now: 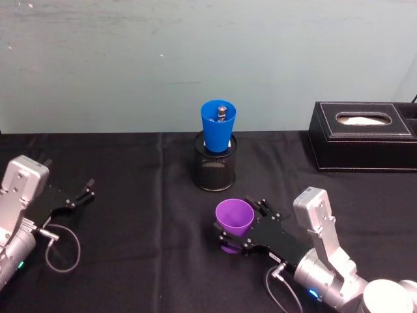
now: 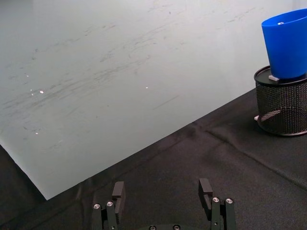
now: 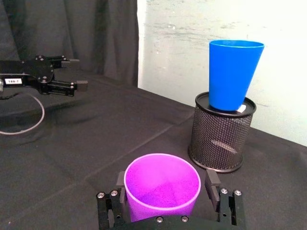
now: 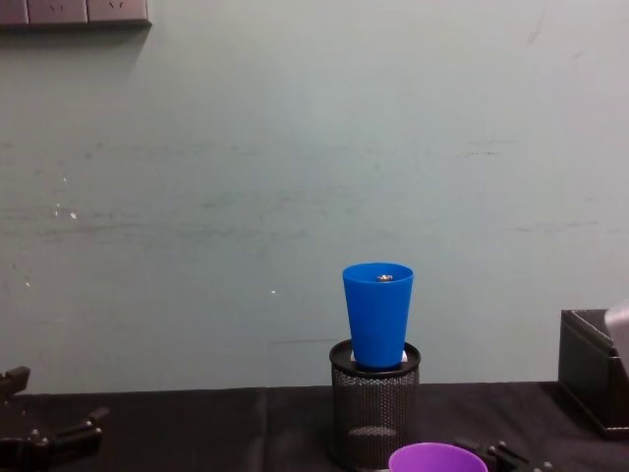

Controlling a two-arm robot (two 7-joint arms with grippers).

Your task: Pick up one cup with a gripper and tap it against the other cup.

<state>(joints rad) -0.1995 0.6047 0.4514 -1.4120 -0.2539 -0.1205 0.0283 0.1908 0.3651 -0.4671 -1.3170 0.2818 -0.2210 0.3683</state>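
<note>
One purple cup (image 1: 234, 218), between right pincer's open fingers

A scuffed, pale green wall (image 4: 197, 197) rises behind the table (image 1: 130, 169), which is draped in black cloth. White socket plates (image 4: 74, 10) sit high on the far left.

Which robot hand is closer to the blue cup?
The right one. The right gripper, open around the purple cup, is just in front of the blue cup in its mesh holder. The left gripper sits open far off to the left.
</note>
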